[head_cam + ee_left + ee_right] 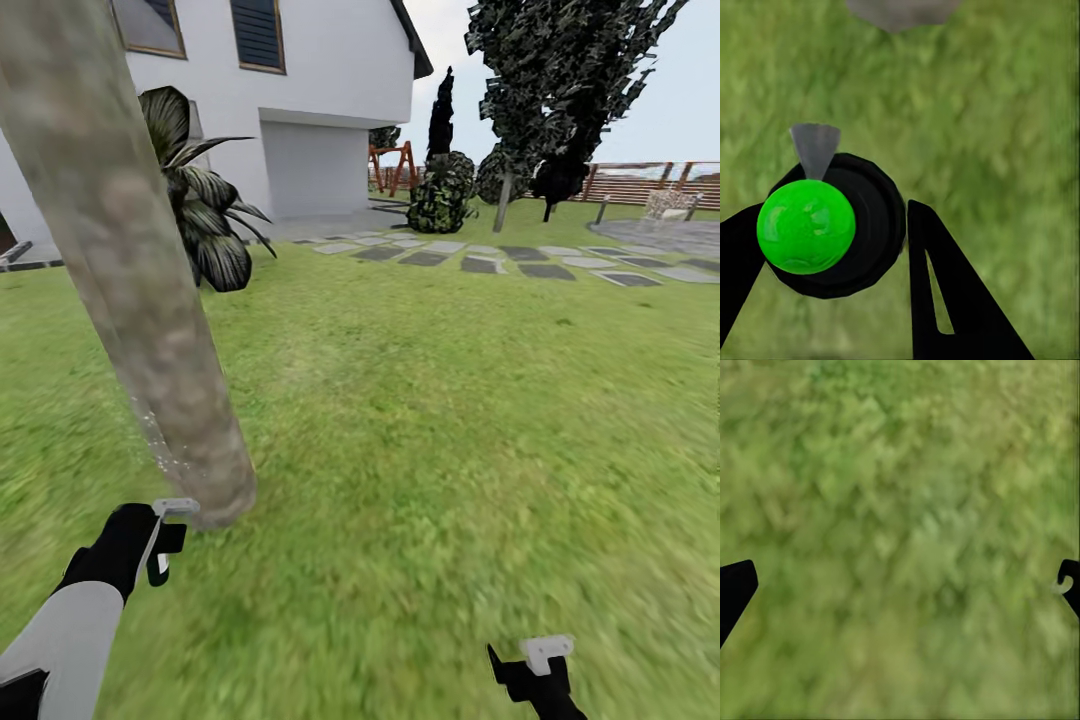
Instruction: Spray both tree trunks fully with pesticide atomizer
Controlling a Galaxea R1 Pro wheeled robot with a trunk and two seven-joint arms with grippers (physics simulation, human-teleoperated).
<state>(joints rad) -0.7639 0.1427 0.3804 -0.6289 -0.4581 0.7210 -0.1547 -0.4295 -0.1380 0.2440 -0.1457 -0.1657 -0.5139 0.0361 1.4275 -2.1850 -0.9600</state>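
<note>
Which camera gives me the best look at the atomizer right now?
The left wrist view: the atomizer sits between the left gripper's fingers, green ball and black body seen close. The head view catches just a small dark and white bit of it under the left gripper.

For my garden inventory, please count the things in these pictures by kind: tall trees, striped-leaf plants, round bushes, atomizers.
Tall trees: 3, near trunk, far tree, slim dark cypress
Striped-leaf plants: 1
Round bushes: 1
Atomizers: 1, held in the left pincer
Total: 6
</note>
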